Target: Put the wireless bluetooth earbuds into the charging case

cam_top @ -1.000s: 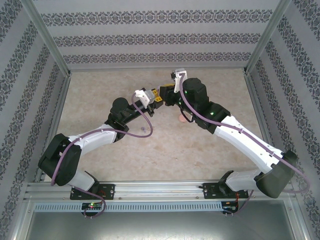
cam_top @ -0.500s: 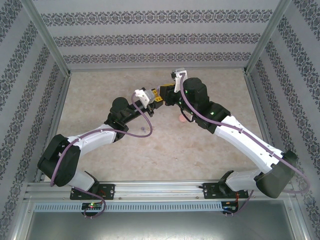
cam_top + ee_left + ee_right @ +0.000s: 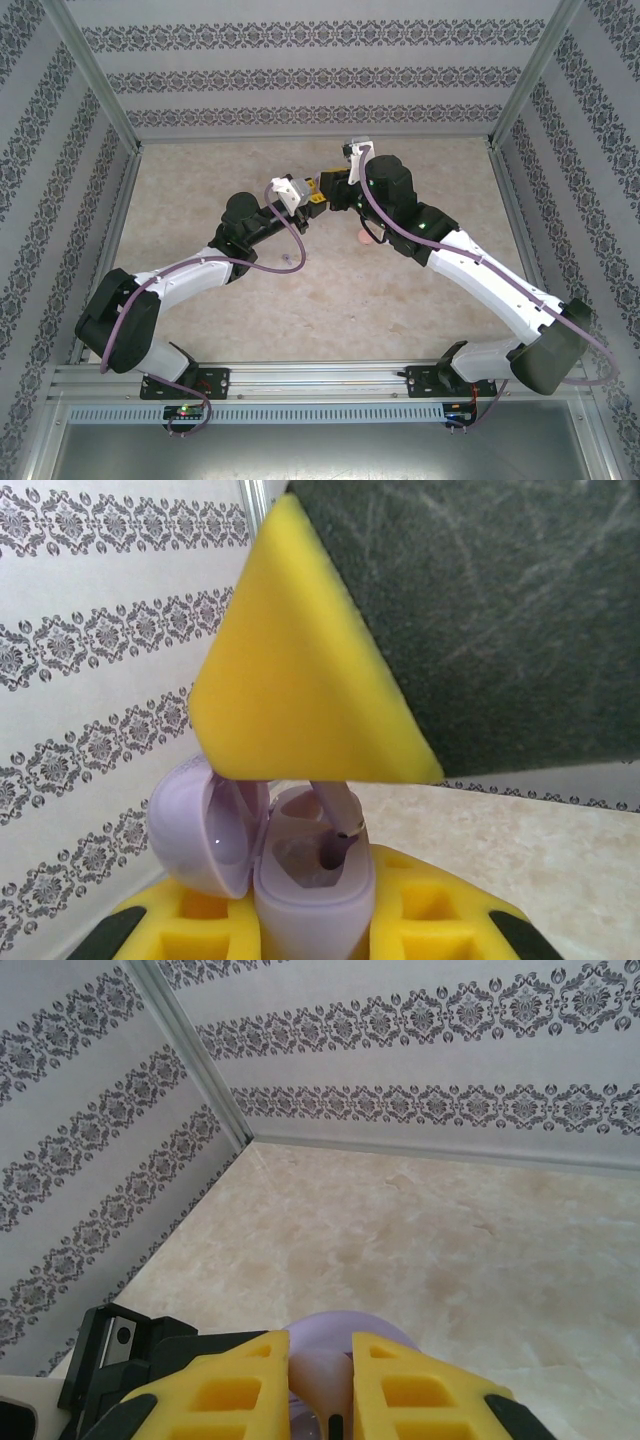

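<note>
Between the left gripper (image 3: 315,925) fingers (image 3: 200,925) sits the purple charging case (image 3: 310,890), upright, clamped low on its body with a yellow pad touching each side. Left grip is closed on the case. The lid (image 3: 205,830) is flipped open and hangs to one side, just above one left finger.

Directly above those fingers a right finger pad (image 3: 300,680), yellow with black backing, comes down over the open case. A purple earbud (image 3: 338,825) sticks out from under that pad, stem pointing down into the case cavity and its lower end inside the well. The earbud's top is hidden by the pad, and I cannot tell if it is fully seated.

From the right wrist, the right gripper (image 3: 320,1352) fingers (image 3: 215,1390) stand nearly together with only a narrow gap. A pale lilac piece fills that gap, so they are pinched on the earbud. The rounded purple case (image 3: 335,1322) is just past the fingertips, touching or nearly so.

From the top, the left gripper (image 3: 308,197) and right gripper (image 3: 330,185) meet tip to tip, raised over the middle of the table (image 3: 200,180). The case is too small to make out there. A small pinkish item (image 3: 372,238) lies on the table below the right fingers, just beside that arm and apart from the case. The patterned wall (image 3: 450,1020) stands well beyond both sets of fingers.
</note>
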